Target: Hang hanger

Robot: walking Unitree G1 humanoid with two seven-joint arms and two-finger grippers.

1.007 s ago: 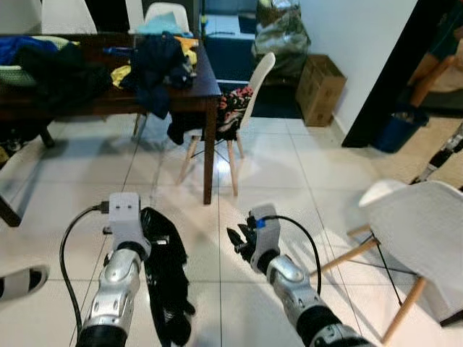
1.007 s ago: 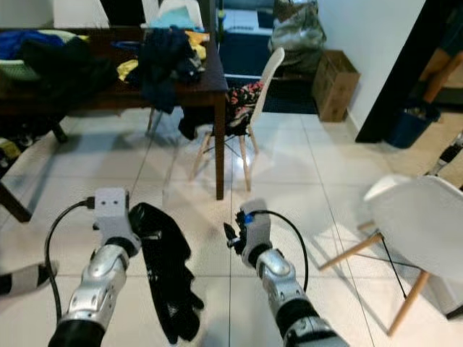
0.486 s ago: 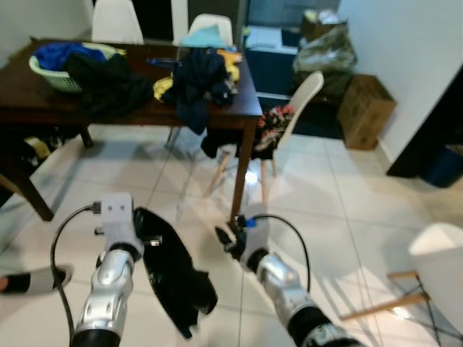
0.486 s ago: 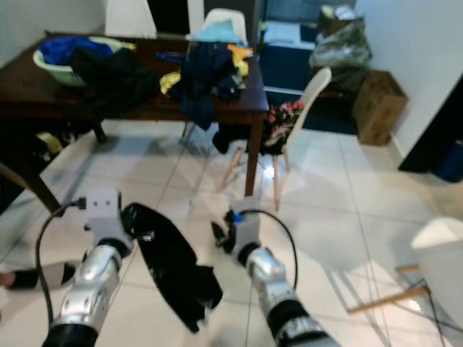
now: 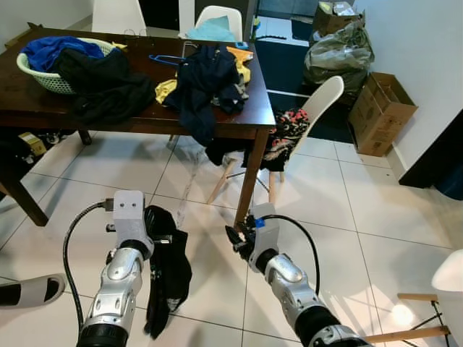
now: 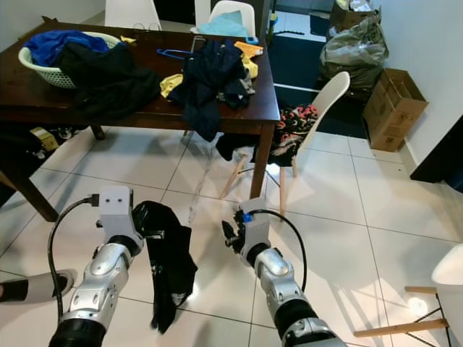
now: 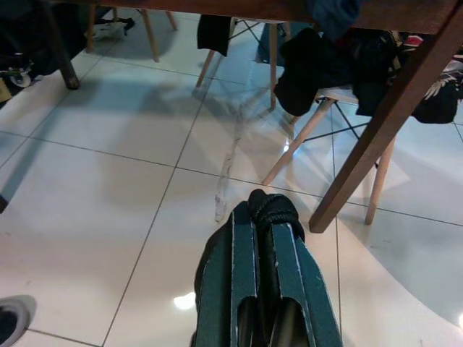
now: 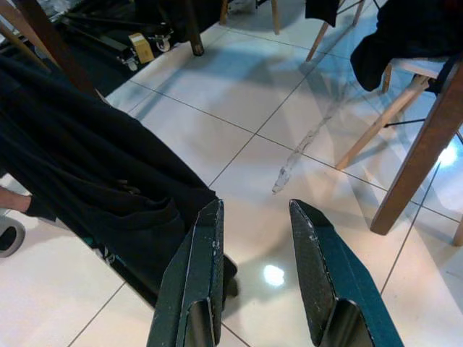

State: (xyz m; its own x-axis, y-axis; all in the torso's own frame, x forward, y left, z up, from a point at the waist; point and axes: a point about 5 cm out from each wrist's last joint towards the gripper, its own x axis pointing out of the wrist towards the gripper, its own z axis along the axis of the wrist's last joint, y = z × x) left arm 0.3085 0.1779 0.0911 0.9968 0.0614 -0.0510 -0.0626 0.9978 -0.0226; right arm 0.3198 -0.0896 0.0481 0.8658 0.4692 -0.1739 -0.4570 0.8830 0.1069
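My left gripper (image 7: pixel 262 217) is shut on a black garment (image 5: pixel 166 267), which hangs from it low over the tiled floor in front of me. Beside it, to the right, my right gripper (image 8: pixel 253 206) is open with nothing between its fingers (image 8: pixel 206 238); the garment (image 8: pixel 94 195) shows just past them. A blue hanger (image 5: pixel 170 59) lies on the dark wooden table (image 5: pixel 239 124) ahead, among piles of clothes (image 5: pixel 206 76).
A green basket (image 5: pixel 43 69) of blue cloth sits at the table's left end. A white chair (image 5: pixel 318 101) with floral cloth stands by the table's right corner. Cardboard box (image 5: pixel 380 108) and bags stand by the right wall. A shoe (image 5: pixel 25 289) lies at lower left.
The camera has swung left and nearer the table; the white chair at right has slid mostly out of view. The black garment now hangs straighter down from my left gripper. Both grippers keep their states.
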